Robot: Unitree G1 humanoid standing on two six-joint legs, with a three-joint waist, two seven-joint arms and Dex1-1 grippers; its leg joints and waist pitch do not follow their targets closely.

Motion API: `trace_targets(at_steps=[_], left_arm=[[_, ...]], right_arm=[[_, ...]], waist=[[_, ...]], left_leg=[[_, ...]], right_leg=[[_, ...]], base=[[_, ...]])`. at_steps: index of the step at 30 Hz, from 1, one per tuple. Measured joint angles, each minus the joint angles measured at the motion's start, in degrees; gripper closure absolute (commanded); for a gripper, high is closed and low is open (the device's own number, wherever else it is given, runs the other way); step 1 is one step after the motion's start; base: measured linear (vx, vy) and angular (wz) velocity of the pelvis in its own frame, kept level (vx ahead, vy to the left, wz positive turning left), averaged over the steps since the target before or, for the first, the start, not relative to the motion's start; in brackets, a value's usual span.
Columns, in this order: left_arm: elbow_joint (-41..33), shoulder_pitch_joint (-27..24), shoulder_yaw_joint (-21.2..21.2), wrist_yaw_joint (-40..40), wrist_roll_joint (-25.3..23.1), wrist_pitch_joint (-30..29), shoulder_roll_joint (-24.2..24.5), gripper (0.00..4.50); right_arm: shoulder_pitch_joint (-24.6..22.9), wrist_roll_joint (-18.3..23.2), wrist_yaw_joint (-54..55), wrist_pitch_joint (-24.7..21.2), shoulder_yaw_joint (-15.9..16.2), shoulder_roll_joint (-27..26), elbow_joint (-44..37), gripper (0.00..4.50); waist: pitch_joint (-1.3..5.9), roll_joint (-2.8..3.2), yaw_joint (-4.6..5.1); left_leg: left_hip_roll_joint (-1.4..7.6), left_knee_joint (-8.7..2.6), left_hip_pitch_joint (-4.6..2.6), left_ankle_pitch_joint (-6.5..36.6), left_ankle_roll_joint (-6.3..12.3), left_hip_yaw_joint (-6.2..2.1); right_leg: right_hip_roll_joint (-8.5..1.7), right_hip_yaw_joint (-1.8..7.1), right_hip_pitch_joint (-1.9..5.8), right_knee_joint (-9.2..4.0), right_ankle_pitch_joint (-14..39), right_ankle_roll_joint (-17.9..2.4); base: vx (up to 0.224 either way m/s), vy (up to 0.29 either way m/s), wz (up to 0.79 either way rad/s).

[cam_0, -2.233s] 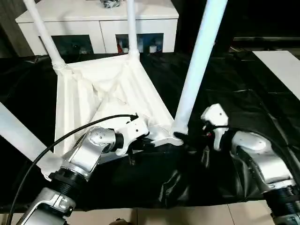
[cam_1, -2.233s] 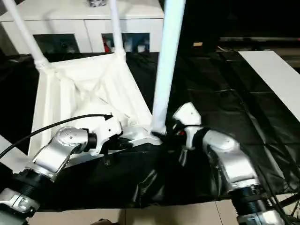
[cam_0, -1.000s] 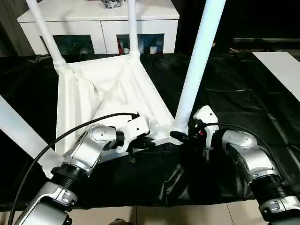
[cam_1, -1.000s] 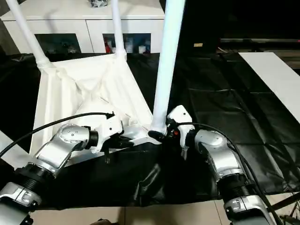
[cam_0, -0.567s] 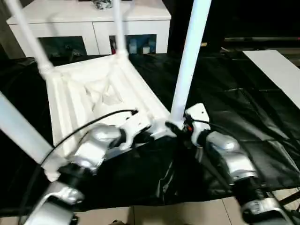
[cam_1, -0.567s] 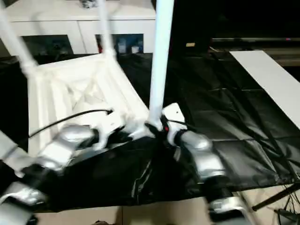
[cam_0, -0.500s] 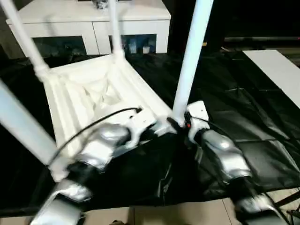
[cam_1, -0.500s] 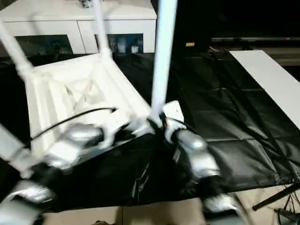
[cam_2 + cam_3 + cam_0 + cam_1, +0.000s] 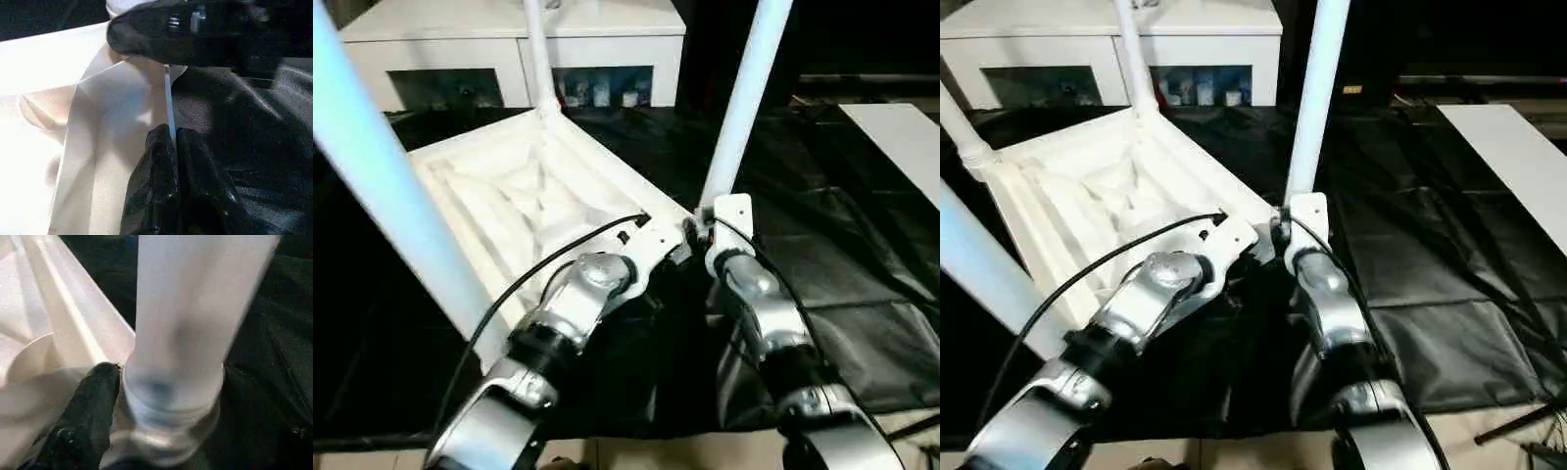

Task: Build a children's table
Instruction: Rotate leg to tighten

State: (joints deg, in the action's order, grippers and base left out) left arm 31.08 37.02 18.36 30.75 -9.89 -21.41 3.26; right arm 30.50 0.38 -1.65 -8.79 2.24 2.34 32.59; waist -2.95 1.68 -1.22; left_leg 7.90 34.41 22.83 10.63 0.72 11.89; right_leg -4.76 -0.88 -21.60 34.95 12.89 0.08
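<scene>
Black sheeting (image 9: 822, 264) covers the work table under my upturned tabletop (image 9: 509, 201). My left gripper (image 9: 173, 142) is pinched shut on its thin rim (stiff, light plastic); my right gripper (image 9: 161, 396) straddles the slippery leg (image 9: 744, 108) at its socket, how tightly I cannot tell.

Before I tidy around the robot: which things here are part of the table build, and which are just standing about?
Part of the job:
- upturned white tabletop
- white legs standing in its corner sockets, such as the near leg

Just about:
- white cabinet behind
- small items in its compartments
- black sheet under the work
</scene>
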Motion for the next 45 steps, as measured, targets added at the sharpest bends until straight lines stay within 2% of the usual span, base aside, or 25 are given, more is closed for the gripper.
trace_targets(at_steps=[2, 4, 7, 10, 11, 13, 15, 19, 25, 29, 35, 36, 39, 42, 45], left_arm=[[-2.47, -1.31, 0.25, 1.30, -0.07, 0.12, 1.47, 4.50], [-5.30, -3.16, 0.65, 3.45, 0.05, 0.65, 3.45, 4.50], [-9.43, -5.71, 1.80, 7.85, 0.84, 1.77, 6.69, 4.50], [-12.42, -7.82, 2.05, 12.20, 2.22, 3.13, 10.04, 4.50], [-13.72, -9.06, 2.01, 14.83, 3.34, 4.45, 12.43, 4.50], [-14.63, -10.42, 1.03, 18.62, 5.17, 5.95, 15.48, 4.50], [-15.24, -11.54, 0.03, 22.55, 6.75, 6.71, 17.32, 4.50], [-15.67, -11.71, 0.44, 25.33, 7.50, 6.79, 18.57, 4.50], [-15.23, -11.14, 0.88, 25.98, 7.63, 7.07, 18.75, 4.50], [-14.86, -10.97, 0.85, 26.39, 7.71, 7.38, 18.79, 4.50], [-14.15, -10.51, 1.09, 26.32, 7.70, 7.66, 18.77, 4.50], [-14.02, -10.45, 1.09, 26.33, 7.71, 7.67, 18.77, 4.50], [-13.77, -10.34, 1.06, 26.31, 7.70, 7.72, 18.77, 4.50], [-13.48, -10.22, 1.04, 26.30, 7.70, 7.79, 18.76, 4.50], [-13.24, -10.09, 1.04, 26.23, 7.69, 7.84, 18.77, 4.50]], right_arm=[[-1.41, 0.88, -1.37, -0.95, 0.07, 1.02, -4.43, 0.56], [-3.04, 2.45, -4.01, -2.87, 0.18, 3.03, -9.04, 0.56], [-6.91, 4.95, -11.87, -6.15, 0.89, 7.07, -15.87, 0.56], [-10.65, 7.59, -21.58, -8.00, 2.66, 12.94, -22.20, 0.56], [-13.28, 9.24, -27.66, -8.12, 4.16, 17.21, -25.63, 0.56], [-16.01, 10.89, -34.30, -8.34, 4.71, 21.77, -27.43, 0.56], [-17.83, 11.82, -40.65, -8.56, 6.66, 24.95, -28.58, 0.56], [-17.19, 11.11, -43.97, -8.54, 9.10, 25.08, -28.35, 0.56], [-13.56, 10.71, -43.75, -8.00, 8.94, 23.90, -24.38, 0.56], [-10.63, 10.24, -42.42, -5.50, 8.35, 22.17, -19.89, 0.56], [-8.77, 9.99, -42.06, -4.07, 8.34, 20.10, -15.77, 0.56], [-8.66, 9.99, -42.08, -3.98, 8.34, 19.97, -15.46, 0.81], [-8.08, 10.07, -42.87, -2.89, 8.37, 19.27, -13.69, 0.92], [-7.09, 10.09, -43.26, -1.62, 8.37, 18.40, -11.06, 1.30], [-6.54, 10.23, -43.89, -0.78, 8.38, 17.95, -9.56, 1.48]], waist=[[0.00, 0.00, 0.25], [0.00, 0.00, 0.24], [0.00, 0.00, -0.50], [0.00, 0.01, -0.73], [0.00, 0.00, -0.87], [0.02, -0.02, -0.63], [0.02, -0.02, -0.37], [-0.01, -0.10, -0.61], [0.03, -0.36, -0.73], [0.03, -0.37, -0.86], [0.04, -0.43, -0.82], [0.04, -0.45, -0.80], [0.04, -0.45, -0.76], [0.04, -0.46, -0.75], [0.04, -0.46, -0.76]], left_leg=[[0.04, -0.01, 0.23, -0.04, -0.05, 0.00], [0.11, -0.02, 0.22, -0.05, -0.05, 0.00], [0.17, -0.03, 0.24, -0.04, -0.06, 0.00], [0.17, -0.01, 0.27, -0.04, -0.06, 0.00], [0.17, -0.02, 0.23, -0.03, -0.07, 0.00], [0.17, -0.01, 0.21, -0.02, -0.08, 0.00], [0.18, 0.02, 0.17, 0.12, -0.32, 0.00], [0.18, 0.07, 0.15, 0.11, -0.32, 0.01], [0.18, 0.17, 0.19, 0.08, -0.28, 0.07], [0.18, 0.17, 0.20, 0.06, -0.24, 0.07], [0.18, 0.30, 0.21, 0.04, -0.22, 0.07], [0.18, 0.32, 0.21, 0.04, -0.22, 0.07], [0.19, 0.37, 0.21, 0.04, -0.22, 0.07], [0.19, 0.40, 0.21, 0.04, -0.22, 0.07], [0.19, 0.43, 0.21, 0.04, -0.21, 0.07]], right_leg=[[0.00, -0.01, -0.29, 0.04, -0.10, 0.17], [0.06, -0.03, -0.30, 0.05, -0.10, 0.18], [0.09, -0.06, -0.31, 0.04, -0.05, 0.26], [0.10, -0.05, -0.32, 0.03, -0.05, 0.27], [0.10, -0.06, -0.25, -0.02, -0.05, 0.27], [0.10, -0.04, -0.25, -0.01, -0.05, 0.27], [0.10, -0.03, -0.26, 0.05, -0.06, 0.25], [0.09, -0.04, -0.25, 0.08, -0.14, 0.17], [0.06, 0.00, -0.23, 0.06, -0.19, 0.09], [0.06, -0.03, -0.25, 0.11, -0.19, 0.09], [0.05, -0.03, -0.24, 0.20, -0.22, 0.05], [0.05, -0.03, -0.24, 0.21, -0.22, 0.05], [0.05, -0.03, -0.24, 0.29, -0.23, 0.04], [0.04, -0.02, -0.24, 0.30, -0.27, -0.01], [0.04, -0.02, -0.23, 0.30, -0.33, -0.08]], base=[[0.000, 0.000, 0.00], [0.000, 0.000, 0.00], [0.000, 0.000, 0.00], [0.000, 0.000, 0.00], [0.000, 0.000, 0.00], [0.000, 0.000, 0.00], [0.000, 0.000, 0.00], [0.000, 0.000, 0.00], [0.000, 0.000, 0.00], [0.000, 0.000, 0.00], [0.000, 0.000, 0.00], [0.000, 0.000, 0.00], [0.000, 0.000, 0.00], [0.000, 0.000, 0.00], [0.000, 0.000, 0.00]])
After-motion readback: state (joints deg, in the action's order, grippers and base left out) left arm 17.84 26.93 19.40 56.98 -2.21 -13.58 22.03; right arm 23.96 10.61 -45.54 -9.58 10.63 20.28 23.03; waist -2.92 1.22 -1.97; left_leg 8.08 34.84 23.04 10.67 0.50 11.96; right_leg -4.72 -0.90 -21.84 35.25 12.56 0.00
